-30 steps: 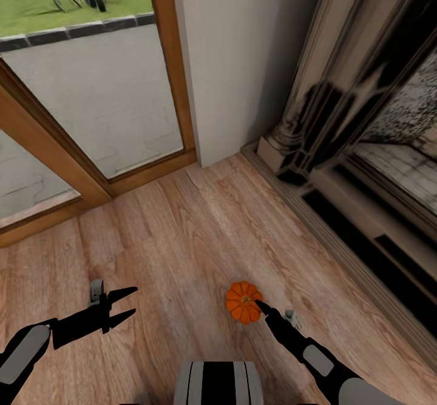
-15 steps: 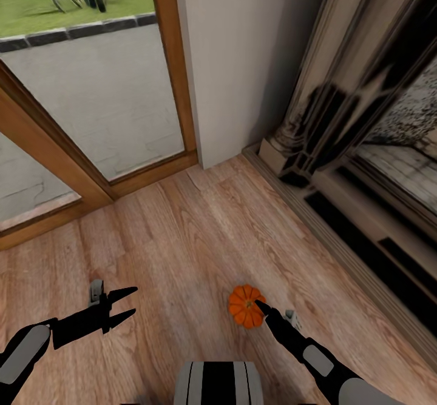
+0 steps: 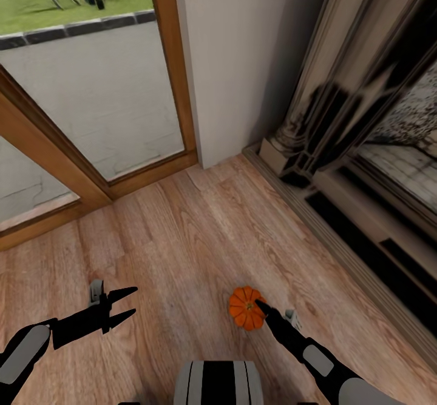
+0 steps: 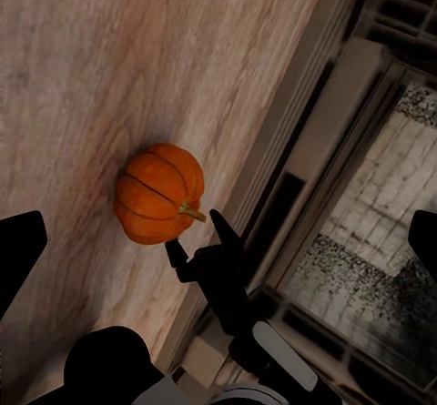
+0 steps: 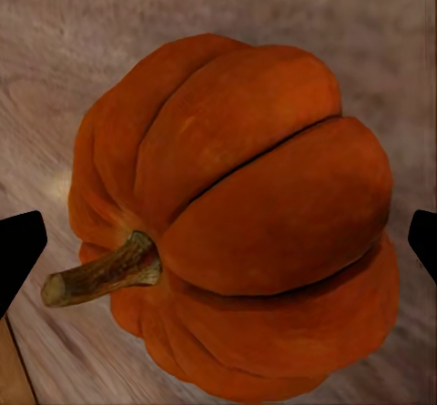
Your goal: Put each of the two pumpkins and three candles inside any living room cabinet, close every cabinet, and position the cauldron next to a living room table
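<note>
So there's one pumpkin [image 3: 245,308] sitting on the wooden floor [image 3: 182,235], low and a bit right of centre in the head view, not far from the dark fireplace surround [image 3: 340,144] that runs along the right side. The right gripper [image 3: 262,305] is down at it, its dark tip against the pumpkin's near-right side as far as the head camera shows. In the right wrist view the pumpkin [image 5: 238,214] sits right in front, ribs and a brown stem sticking out sideways, and the two black fingertips [image 5: 20,258] sit at the far edges of the picture with the pumpkin between them, so the jaws are spread wide and not squeezing anything. Whether a finger actually touches the skin, I honestly can't tell. The left gripper [image 3: 126,305] hovers over bare floor well off to the left, fingers parted in a V, nothing in it. From the left wrist camera you see the pumpkin [image 4: 159,193] lying on the boards just beside the pale hearth edge, with the right gripper [image 4: 196,241] reaching in next to its stem. Behind all this, a wood-framed glass door [image 3: 91,102] gives onto paving and grass, and a plain grey wall [image 3: 243,59] stands between the door and the fireplace.
</note>
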Motion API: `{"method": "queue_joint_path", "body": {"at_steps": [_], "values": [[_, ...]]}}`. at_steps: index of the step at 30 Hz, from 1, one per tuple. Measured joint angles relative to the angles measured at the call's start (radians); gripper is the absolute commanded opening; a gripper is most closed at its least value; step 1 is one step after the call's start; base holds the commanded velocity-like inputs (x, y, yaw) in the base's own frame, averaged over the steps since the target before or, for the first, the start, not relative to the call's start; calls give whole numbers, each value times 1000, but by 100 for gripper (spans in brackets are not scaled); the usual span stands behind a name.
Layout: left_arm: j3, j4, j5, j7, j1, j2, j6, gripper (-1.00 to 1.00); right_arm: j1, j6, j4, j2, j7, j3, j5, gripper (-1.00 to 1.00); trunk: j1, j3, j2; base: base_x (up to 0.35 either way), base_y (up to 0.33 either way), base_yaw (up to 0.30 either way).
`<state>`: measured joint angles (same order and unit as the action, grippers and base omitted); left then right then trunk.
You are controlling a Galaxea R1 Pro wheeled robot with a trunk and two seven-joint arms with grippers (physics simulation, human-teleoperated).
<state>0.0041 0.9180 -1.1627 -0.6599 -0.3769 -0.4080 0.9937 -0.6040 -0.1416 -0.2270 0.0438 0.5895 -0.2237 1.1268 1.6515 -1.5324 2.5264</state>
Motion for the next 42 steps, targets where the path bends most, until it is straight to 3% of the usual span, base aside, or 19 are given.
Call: {"method": "queue_joint_path", "body": {"at_steps": [15,20,42], "values": [[0,0,0,0,0,0,0,100,0,0,0,0,-27,0,-1,100,3,-23,1,0,0,0],[0,0,0,0,0,0,0,100,0,-2,-1,0,-25,1,3,100,5,-43,3,0,0,0],[0,0,-1,0,0,0,0,100,0,-5,-1,0,-27,2,2,100,5,-43,3,0,33,0]]}}
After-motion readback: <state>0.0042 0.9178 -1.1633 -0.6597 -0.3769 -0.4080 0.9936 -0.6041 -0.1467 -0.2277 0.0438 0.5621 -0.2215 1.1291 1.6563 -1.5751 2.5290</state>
